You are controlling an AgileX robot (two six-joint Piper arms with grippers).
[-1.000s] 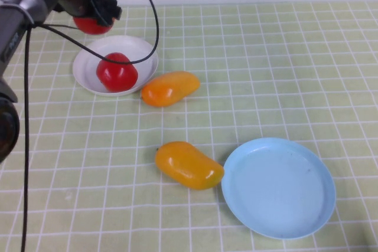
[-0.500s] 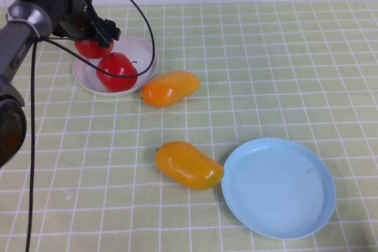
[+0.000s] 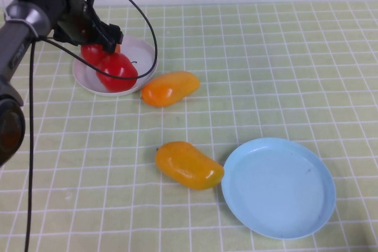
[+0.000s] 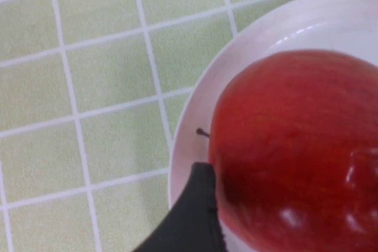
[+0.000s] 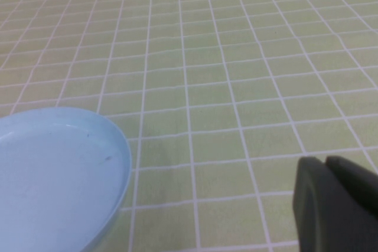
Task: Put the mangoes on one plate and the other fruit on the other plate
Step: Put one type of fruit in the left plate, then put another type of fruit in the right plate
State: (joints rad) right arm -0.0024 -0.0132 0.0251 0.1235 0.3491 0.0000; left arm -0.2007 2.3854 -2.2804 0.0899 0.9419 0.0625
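On the white plate at the far left lie two red apples. My left gripper is low over that plate, open around the second red apple, which touches the first. In the left wrist view this apple fills the space beside a black finger, over the white plate's rim. Two orange mangoes lie on the cloth: one beside the white plate, one against the light blue plate. My right gripper is shut and empty, hovering near the blue plate.
A green checked cloth covers the table. The left arm's black cable loops over the white plate. The right arm does not show in the high view.
My left gripper has come down from above the far left with the apple, lowering it onto the white plate against the other apple. Mangoes and blue plate have not moved.
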